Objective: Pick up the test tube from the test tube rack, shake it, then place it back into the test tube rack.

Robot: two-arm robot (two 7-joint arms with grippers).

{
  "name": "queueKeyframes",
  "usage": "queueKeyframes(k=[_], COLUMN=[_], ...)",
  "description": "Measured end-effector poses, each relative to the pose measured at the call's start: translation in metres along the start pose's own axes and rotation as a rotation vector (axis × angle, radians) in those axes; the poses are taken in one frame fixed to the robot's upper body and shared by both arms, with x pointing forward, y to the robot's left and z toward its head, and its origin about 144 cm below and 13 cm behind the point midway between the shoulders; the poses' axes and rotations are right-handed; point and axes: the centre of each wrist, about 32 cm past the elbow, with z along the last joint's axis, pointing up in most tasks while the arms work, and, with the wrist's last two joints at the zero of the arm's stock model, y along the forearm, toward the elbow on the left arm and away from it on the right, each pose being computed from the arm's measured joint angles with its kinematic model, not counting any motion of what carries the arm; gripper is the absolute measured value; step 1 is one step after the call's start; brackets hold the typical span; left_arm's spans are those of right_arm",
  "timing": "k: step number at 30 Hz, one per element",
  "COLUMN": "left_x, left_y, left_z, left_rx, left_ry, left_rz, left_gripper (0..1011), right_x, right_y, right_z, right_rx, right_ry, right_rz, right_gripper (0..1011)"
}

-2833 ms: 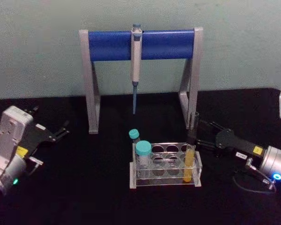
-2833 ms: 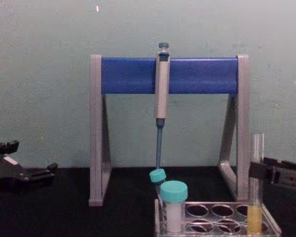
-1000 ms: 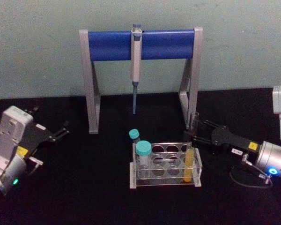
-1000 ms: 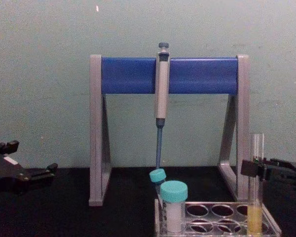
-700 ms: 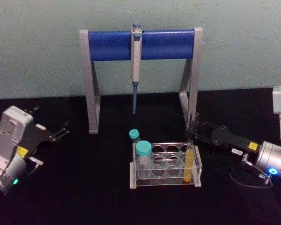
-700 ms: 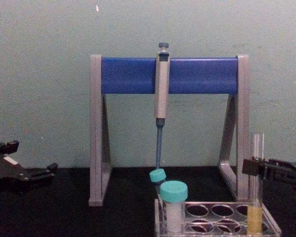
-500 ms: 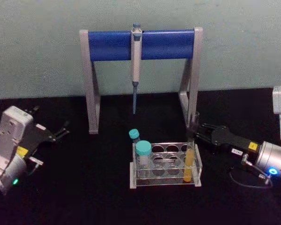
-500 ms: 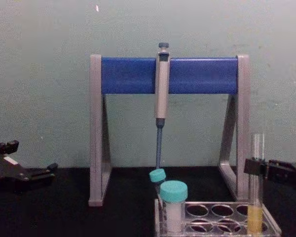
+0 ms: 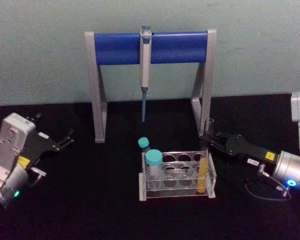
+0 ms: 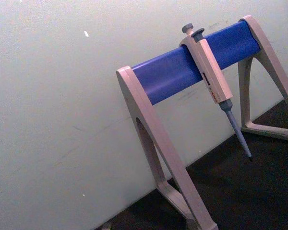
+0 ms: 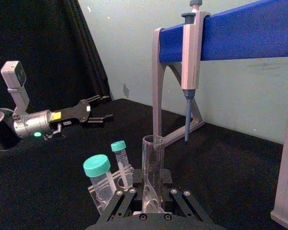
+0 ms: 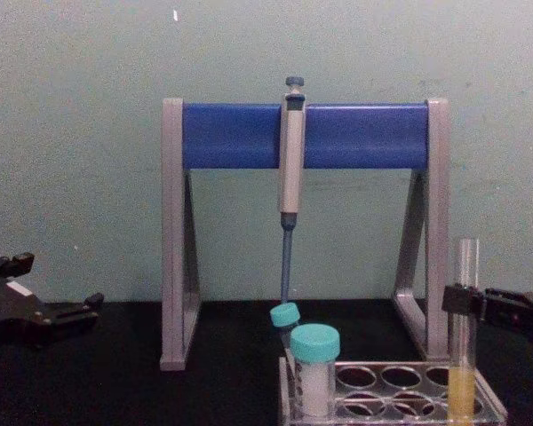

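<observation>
The test tube point(image 9: 205, 167) is a tall clear tube with yellow liquid in its lower part. It stands upright in the front right hole of the clear test tube rack point(image 9: 175, 192). My right gripper point(image 9: 209, 143) reaches in from the right and is shut on the tube's bare upper part, above the rack. In the right wrist view the test tube point(image 11: 152, 167) rises between the two fingers point(image 11: 119, 200). In the chest view the test tube point(image 12: 465, 328) is crossed by the right gripper point(image 12: 466, 302) at mid height. My left gripper point(image 9: 64, 140) rests open at the far left.
Two teal-capped tubes point(image 9: 151, 161) stand at the rack's left end. Behind the rack is a grey-and-blue pipette stand point(image 9: 180, 47) with a pipette point(image 9: 145, 65) hanging from its bar. The stand's right leg point(image 9: 204, 100) is close behind the right gripper. The table is black.
The right gripper moved in from the right and its fingers closed on the tube. The rack and tube shifted slightly to the right. The left arm stayed still.
</observation>
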Motion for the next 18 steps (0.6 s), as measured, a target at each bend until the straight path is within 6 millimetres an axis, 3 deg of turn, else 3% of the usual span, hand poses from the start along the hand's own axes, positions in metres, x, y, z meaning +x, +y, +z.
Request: queueKeyframes(k=[18], left_x=[0.0], left_y=[0.0], left_z=[0.0], left_rx=[0.0], left_ry=[0.0], left_rz=[0.0], left_gripper=[1001], right_x=[-0.0008], right_y=[0.0003], right_z=[0.0011], right_rx=[-0.004], right_ry=[-0.013], right_rz=[-0.008], right_gripper=[222])
